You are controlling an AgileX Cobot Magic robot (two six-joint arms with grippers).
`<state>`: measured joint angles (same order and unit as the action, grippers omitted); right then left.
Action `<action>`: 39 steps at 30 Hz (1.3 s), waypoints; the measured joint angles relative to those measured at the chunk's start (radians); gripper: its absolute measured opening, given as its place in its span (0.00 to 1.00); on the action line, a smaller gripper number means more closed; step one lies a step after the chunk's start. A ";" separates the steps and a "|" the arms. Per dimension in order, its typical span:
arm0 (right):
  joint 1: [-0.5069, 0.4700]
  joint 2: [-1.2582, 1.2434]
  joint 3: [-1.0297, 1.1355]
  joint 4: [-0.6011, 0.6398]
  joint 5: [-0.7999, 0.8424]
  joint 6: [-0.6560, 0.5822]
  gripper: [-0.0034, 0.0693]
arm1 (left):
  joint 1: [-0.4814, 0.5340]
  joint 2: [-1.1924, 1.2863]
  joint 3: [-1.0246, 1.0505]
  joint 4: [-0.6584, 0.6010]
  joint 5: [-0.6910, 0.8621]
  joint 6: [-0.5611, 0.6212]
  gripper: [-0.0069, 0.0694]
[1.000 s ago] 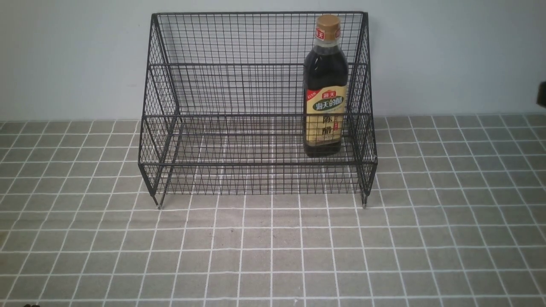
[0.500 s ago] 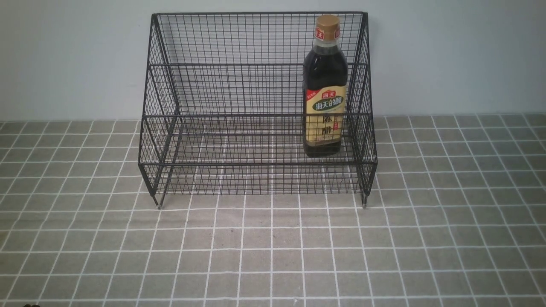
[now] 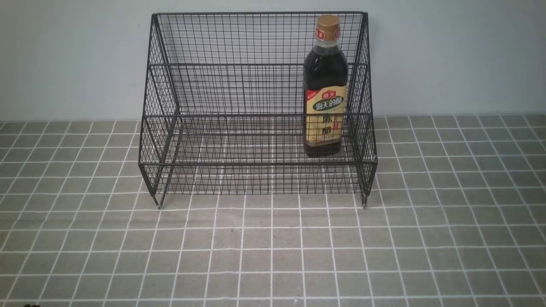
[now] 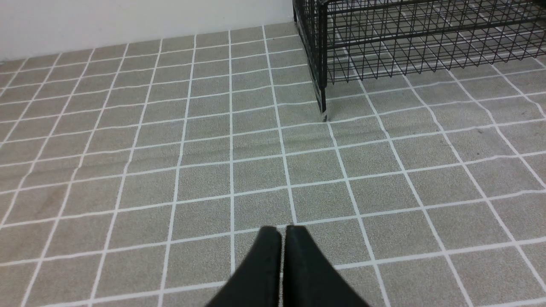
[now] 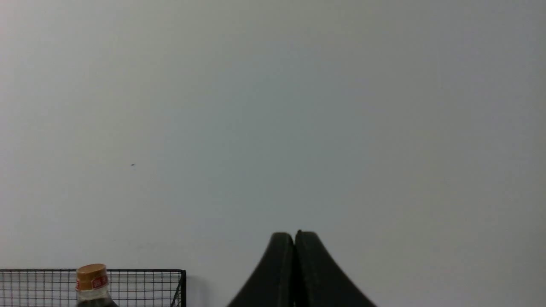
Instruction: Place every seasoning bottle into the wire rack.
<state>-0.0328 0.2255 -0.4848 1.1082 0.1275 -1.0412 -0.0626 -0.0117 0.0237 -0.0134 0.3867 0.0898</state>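
The left gripper [image 4: 283, 230] and right gripper [image 5: 294, 234] are closed, empty, while the bottle [image 3: 325, 91] in the rack [image 3: 256, 163] looks heavy, slick and best held mid-body.

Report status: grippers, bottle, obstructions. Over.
Left gripper shut, empty, over tiled mat. Right gripper shut, empty. Seasoning bottle upright inside wire rack, right end. No other bottle in view.
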 joint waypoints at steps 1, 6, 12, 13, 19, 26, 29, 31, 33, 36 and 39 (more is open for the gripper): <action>0.000 0.000 0.000 0.003 -0.002 -0.015 0.03 | 0.000 0.000 0.000 0.000 0.000 0.000 0.08; 0.000 0.000 0.000 0.024 0.001 -0.038 0.03 | 0.000 0.000 0.000 0.000 0.000 0.000 0.08; 0.000 0.000 0.000 0.027 0.011 -0.043 0.03 | 0.000 0.000 0.000 0.000 0.000 0.000 0.08; 0.000 0.000 0.000 0.026 0.011 -0.044 0.03 | 0.000 0.000 0.000 0.000 0.000 0.000 0.08; 0.000 0.000 0.020 0.017 0.020 -0.080 0.03 | 0.000 0.000 0.000 0.000 0.000 0.000 0.08; 0.013 -0.005 0.175 0.013 0.005 -0.142 0.03 | 0.000 0.000 0.000 0.000 0.000 0.000 0.08; 0.013 -0.052 0.289 0.013 0.000 -0.159 0.03 | 0.000 0.000 0.000 0.000 0.000 0.000 0.08; 0.013 -0.124 0.405 0.024 -0.003 -0.165 0.03 | 0.000 0.000 0.000 0.000 0.000 0.000 0.08; 0.013 -0.151 0.457 0.035 -0.003 -0.165 0.03 | 0.000 0.000 0.000 0.000 0.000 0.000 0.08; 0.013 -0.224 0.513 0.076 0.008 -0.180 0.03 | 0.000 0.000 0.000 0.000 0.000 0.000 0.08; 0.013 -0.235 0.513 0.077 0.011 -0.210 0.03 | 0.000 0.000 0.000 0.000 0.000 0.000 0.08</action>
<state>-0.0196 -0.0090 0.0277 1.1853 0.1389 -1.2512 -0.0626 -0.0117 0.0237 -0.0134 0.3867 0.0898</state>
